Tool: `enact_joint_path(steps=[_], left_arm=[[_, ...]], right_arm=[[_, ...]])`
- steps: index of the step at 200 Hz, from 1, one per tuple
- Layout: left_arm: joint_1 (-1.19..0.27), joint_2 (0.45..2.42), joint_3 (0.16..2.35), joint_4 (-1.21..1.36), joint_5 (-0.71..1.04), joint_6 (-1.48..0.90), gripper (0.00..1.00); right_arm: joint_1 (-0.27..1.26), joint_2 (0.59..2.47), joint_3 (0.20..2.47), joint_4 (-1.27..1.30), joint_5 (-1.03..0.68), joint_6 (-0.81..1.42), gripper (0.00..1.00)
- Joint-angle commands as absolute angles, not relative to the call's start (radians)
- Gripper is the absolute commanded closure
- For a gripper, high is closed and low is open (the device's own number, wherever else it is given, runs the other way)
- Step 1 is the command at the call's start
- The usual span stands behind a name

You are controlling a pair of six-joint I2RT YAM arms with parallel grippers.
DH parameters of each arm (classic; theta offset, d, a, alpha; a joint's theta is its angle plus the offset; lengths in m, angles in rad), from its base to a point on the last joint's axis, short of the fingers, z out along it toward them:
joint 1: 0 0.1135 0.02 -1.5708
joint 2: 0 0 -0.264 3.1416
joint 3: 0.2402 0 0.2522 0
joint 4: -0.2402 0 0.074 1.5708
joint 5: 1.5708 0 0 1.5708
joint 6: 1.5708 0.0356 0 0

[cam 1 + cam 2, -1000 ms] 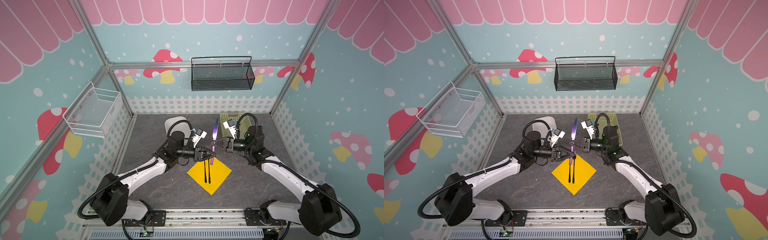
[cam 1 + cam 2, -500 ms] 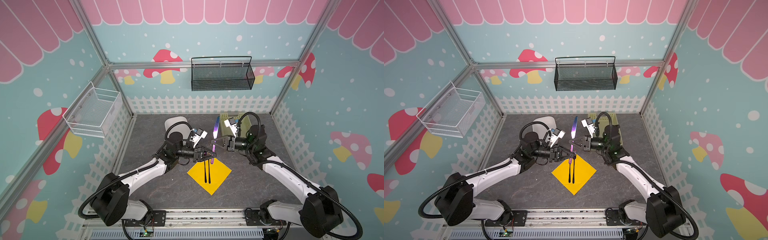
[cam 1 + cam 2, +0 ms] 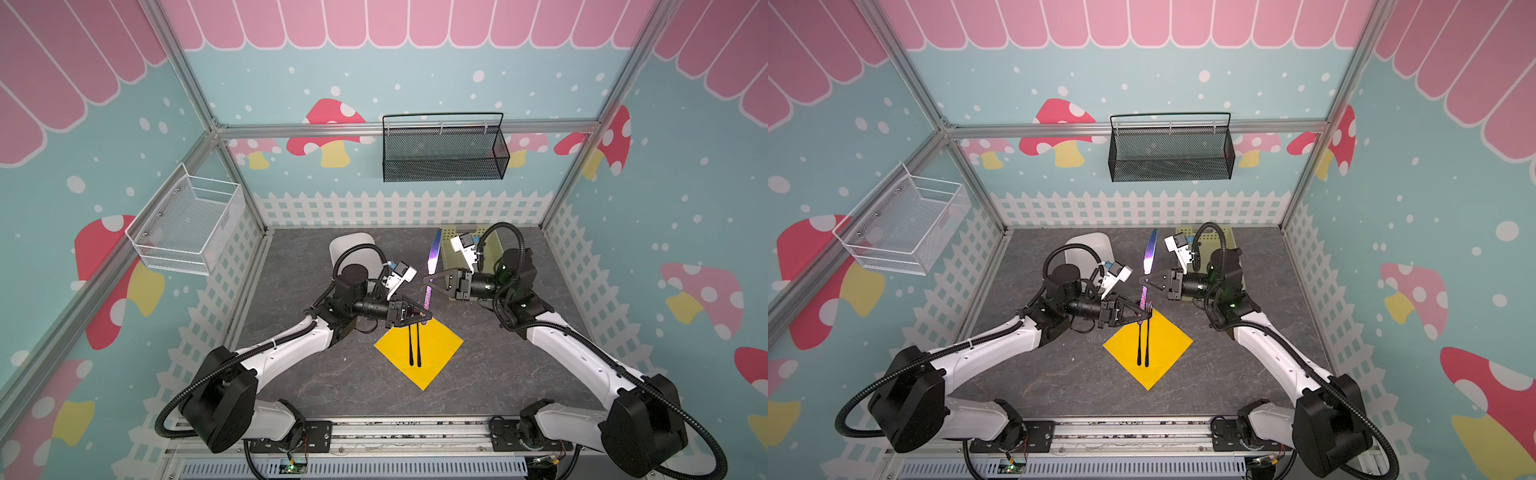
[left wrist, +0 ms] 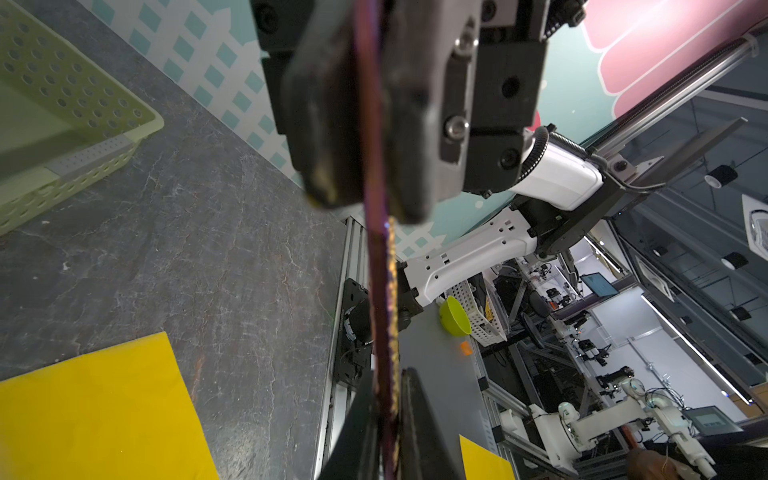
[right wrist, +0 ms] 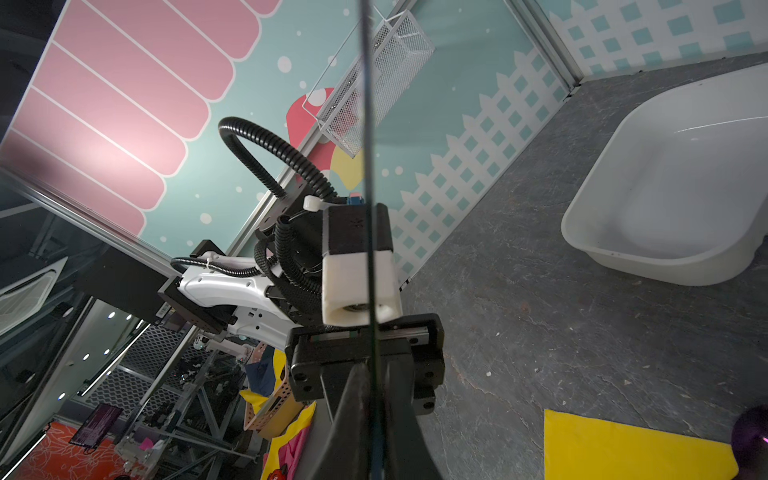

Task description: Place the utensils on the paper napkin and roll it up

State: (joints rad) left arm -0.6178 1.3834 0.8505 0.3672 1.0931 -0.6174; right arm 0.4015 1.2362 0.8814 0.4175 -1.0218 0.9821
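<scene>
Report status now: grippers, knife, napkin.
Right gripper shut on knife mid-length; left gripper shut on its handle end. Knife off the table, by napkin far corner. Two dark utensils lie on napkin. Nothing blocking.

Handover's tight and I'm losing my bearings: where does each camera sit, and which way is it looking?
Both top views: high over the front edge, looking down and back at the table; both arms, left gripper and right gripper on the knife.
Left wrist: on the left arm, looking past its own fingers at the right gripper, right arm, basket.
Right wrist: on the right arm, facing the left arm, tub.
Shared: all show knife and napkin.
</scene>
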Motion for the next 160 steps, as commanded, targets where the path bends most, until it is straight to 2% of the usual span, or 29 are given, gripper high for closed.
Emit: enact_joint_path(steps=[1, 16, 42, 58, 76, 105, 160], left_arm=[[-0.621, 1.362, 0.879, 0.309, 1.050, -0.560, 0.93], [-0.621, 1.359, 0.899, 0.238, 0.989, -0.521, 0.97], [-0.622, 1.362, 0.941, 0.093, 0.844, -0.457, 1.00], [-0.624, 1.371, 0.987, -0.023, 0.736, -0.422, 1.00], [-0.628, 1.385, 1.035, -0.131, 0.618, -0.407, 1.00], [-0.636, 1.402, 1.069, -0.198, 0.540, -0.406, 1.00], [-0.660, 1.434, 1.119, -0.274, 0.496, -0.387, 1.00]], right_arm=[[0.399, 1.211, 0.914, 0.400, -1.006, 0.975, 0.90], [0.399, 1.210, 0.930, 0.287, -0.947, 0.924, 0.82], [0.402, 1.217, 0.993, -0.003, -0.763, 0.840, 0.60], [0.426, 1.222, 1.007, -0.107, -0.652, 0.830, 0.53], [0.463, 1.239, 1.043, -0.225, -0.551, 0.812, 0.51], [0.512, 1.260, 1.112, -0.345, -0.407, 0.802, 0.49], [0.569, 1.324, 1.190, -0.379, -0.333, 0.829, 0.50]])
